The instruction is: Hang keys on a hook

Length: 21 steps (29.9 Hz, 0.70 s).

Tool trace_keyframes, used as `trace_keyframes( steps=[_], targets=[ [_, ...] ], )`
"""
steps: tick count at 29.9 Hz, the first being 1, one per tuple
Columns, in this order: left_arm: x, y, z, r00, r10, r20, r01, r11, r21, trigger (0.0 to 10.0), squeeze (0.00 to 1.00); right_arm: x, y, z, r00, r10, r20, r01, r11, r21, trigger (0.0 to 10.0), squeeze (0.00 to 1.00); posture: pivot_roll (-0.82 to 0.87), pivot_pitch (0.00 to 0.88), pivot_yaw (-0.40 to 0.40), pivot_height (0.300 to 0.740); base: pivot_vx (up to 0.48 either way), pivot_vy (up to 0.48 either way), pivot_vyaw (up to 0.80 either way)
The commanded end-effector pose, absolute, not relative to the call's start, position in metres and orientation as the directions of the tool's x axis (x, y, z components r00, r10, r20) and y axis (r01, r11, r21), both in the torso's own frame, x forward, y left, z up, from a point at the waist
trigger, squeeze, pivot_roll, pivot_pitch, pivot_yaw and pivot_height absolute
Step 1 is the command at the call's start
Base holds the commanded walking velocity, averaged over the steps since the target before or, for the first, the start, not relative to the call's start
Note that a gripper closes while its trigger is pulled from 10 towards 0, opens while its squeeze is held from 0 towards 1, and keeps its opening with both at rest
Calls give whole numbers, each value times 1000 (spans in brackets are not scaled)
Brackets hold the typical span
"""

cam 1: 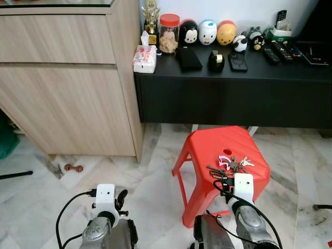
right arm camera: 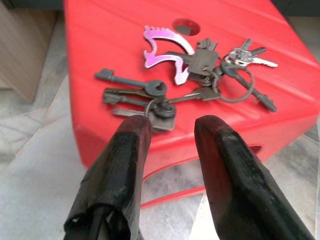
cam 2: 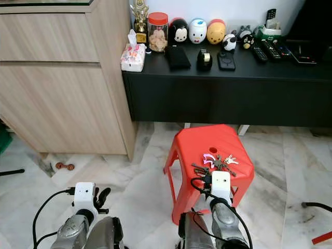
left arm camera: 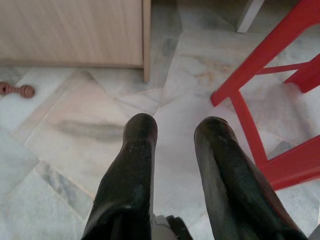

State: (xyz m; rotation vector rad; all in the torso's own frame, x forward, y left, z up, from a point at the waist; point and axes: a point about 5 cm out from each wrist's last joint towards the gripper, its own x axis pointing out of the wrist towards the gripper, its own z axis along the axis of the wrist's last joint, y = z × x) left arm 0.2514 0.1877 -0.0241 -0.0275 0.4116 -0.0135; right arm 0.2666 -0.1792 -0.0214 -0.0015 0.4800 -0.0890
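A bunch of dark keys (right arm camera: 190,82) with a pink-purple fob (right arm camera: 160,50) lies on the top of a red plastic stool (cam 1: 218,145). The same keys (cam 1: 228,166) sit near the stool's front edge. My right gripper (right arm camera: 170,125) hovers just in front of and above the keys, open, with nothing between its fingers. High over the marble floor, to the left of the stool, my left gripper (left arm camera: 175,127) is open and empty. No hook can be made out.
A black console (cam 1: 233,83) behind the stool carries jars, toy figures, remotes and a tissue pack (cam 1: 144,58). A wooden cabinet (cam 1: 67,78) stands at the left. A small brown object (cam 1: 73,167) lies on the floor near its base.
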Motion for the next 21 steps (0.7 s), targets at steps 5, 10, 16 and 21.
trace_keyframes(
  steps=[5,10,16,21],
  targets=[
    [253,187,-24,913,-15,-408,-3,999,-44,10000,0,267,-182,-21,878,-99,-468,100,995,-23,10000,0,-55,81,-30,597,372,0,0],
    [252,188,-25,913,-9,-407,-11,999,-46,10000,0,267,-180,-22,878,-92,-470,93,995,-23,10000,0,-51,92,-32,597,235,0,0],
    [251,189,-25,915,-6,-405,-14,999,-47,10000,0,263,-178,-26,867,-82,-491,81,996,-24,10000,0,-53,100,-30,597,0,0,0],
    [251,189,-25,914,-8,-405,-12,999,-47,10000,0,259,-180,-31,843,-96,-529,71,995,-68,10000,0,-53,106,-29,597,0,0,0]
  ],
)
